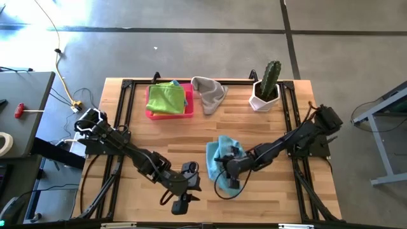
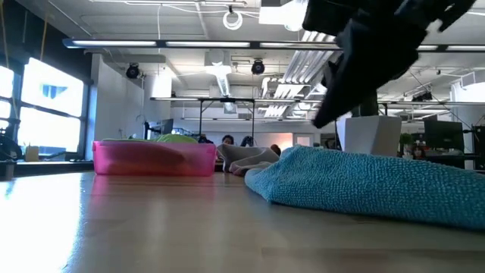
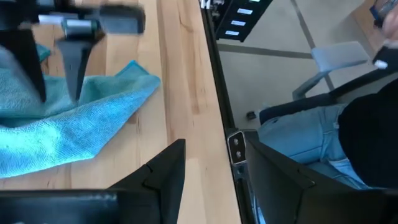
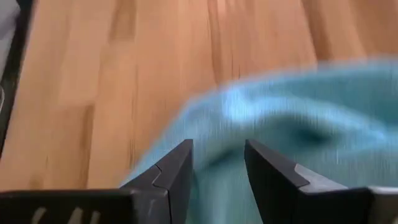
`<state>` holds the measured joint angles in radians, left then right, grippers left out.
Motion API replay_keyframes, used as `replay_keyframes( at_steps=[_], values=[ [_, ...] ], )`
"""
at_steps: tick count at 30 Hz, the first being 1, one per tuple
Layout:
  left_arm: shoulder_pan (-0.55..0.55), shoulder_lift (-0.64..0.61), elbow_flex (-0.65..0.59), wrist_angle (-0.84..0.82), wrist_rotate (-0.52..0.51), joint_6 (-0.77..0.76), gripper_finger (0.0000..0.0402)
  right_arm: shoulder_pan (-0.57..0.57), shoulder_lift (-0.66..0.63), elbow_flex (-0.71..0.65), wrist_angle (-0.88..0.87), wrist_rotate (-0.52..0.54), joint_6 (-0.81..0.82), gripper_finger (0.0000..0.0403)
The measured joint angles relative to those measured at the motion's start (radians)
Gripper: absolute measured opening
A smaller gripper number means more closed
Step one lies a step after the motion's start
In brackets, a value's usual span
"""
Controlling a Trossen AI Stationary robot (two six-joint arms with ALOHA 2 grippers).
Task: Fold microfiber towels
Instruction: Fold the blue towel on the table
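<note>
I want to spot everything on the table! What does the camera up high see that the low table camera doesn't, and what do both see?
Only the high view shows the cactus above its pot and the left tool near the table's front edge.

Only the low view shows the ceiling lights and room behind.

Both show the pink tray, the green towel inside it, the grey towel, the blue towel and the right tool over it.

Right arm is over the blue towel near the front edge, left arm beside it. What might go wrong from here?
The light blue towel lies crumpled under the right gripper, so a pinch might catch several layers. The left gripper, open with nothing between its fingers, sits at the table's front edge, close to the right arm; they might collide.
</note>
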<state>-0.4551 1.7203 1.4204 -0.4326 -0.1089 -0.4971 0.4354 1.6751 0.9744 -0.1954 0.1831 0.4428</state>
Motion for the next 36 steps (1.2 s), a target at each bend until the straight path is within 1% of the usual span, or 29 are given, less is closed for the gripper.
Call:
replay_keyframes(
  at_steps=[2,4,6,7,11,15,20,22,23,27,29,31,33,34,36],
  values=[
    [-0.003,0.000,0.000,-0.004,0.000,0.001,0.0159,0.004,-0.013,0.019,-0.123,-0.054,0.059,0.0137],
    [-0.004,0.000,0.000,-0.008,-0.001,0.004,0.0159,0.015,-0.020,0.028,-0.237,-0.130,0.122,0.0137],
    [-0.004,0.000,0.000,-0.013,-0.008,0.014,0.0159,0.029,-0.020,0.026,-0.294,-0.177,0.156,0.0137],
    [-0.004,0.000,0.000,-0.013,-0.010,0.022,0.0159,0.038,-0.019,0.015,-0.294,-0.184,0.161,0.0137],
    [-0.004,0.000,0.000,-0.012,-0.022,0.037,0.0159,0.059,0.014,-0.029,-0.221,-0.180,0.168,0.0137],
    [-0.003,0.000,0.000,-0.012,-0.034,0.030,0.0159,0.063,0.071,-0.035,-0.101,-0.179,0.154,0.0137],
    [-0.004,0.000,0.000,-0.012,-0.034,0.027,0.0159,0.046,0.153,-0.036,0.154,-0.175,0.056,0.0137],
    [-0.004,0.000,0.000,-0.012,-0.034,0.010,0.0159,0.028,0.181,-0.037,0.262,-0.140,0.012,0.0137],
    [-0.004,0.000,0.000,-0.012,-0.034,0.003,0.0159,0.018,0.192,-0.037,0.328,-0.101,-0.010,0.0137],
    [-0.004,0.000,0.000,-0.012,-0.034,-0.015,0.0159,-0.031,0.206,-0.037,0.506,0.138,-0.102,0.0137],
    [-0.004,0.000,0.000,-0.013,-0.034,-0.030,0.0159,-0.058,0.203,-0.037,0.547,0.221,-0.173,0.0137],
    [-0.004,0.000,0.000,-0.018,-0.034,-0.034,0.0159,-0.084,0.186,-0.036,0.551,0.236,-0.242,0.0137],
    [-0.005,0.000,0.000,-0.022,-0.034,-0.035,0.0159,-0.101,0.149,-0.035,0.512,0.221,-0.284,0.0137],
    [-0.006,0.000,0.000,-0.024,-0.034,-0.039,0.0159,-0.107,0.125,-0.033,0.464,0.194,-0.300,0.0137],
    [-0.009,0.000,0.000,-0.035,-0.034,-0.047,0.0159,-0.111,0.064,-0.033,0.300,0.151,-0.342,0.0137]
  ],
)
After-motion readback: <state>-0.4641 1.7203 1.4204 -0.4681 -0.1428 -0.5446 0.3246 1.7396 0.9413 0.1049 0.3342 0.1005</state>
